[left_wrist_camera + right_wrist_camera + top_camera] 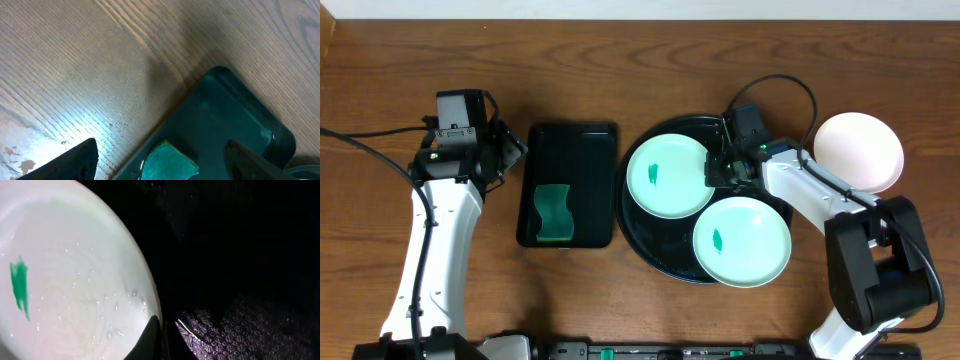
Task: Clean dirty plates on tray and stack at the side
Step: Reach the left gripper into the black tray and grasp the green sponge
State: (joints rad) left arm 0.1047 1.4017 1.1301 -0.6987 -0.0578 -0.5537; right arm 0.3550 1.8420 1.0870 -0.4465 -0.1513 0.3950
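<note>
Wood surface; left hand apart. Only my right wrist view shows right hand nearly together at a plate rim; gripping, I cannot tell.

Overhead: bright, even light from above; sharp throughout; soft shadows hug the arms on the worktop.
Tray: glossy black, with faint reflections.
Left wrist: pale glare on bare wood beside the small tray; a dim shadow at its corner.
Right wrist: plate washed out, droplets glinting; tray nearly black; right claw a blurred silhouette.
</note>
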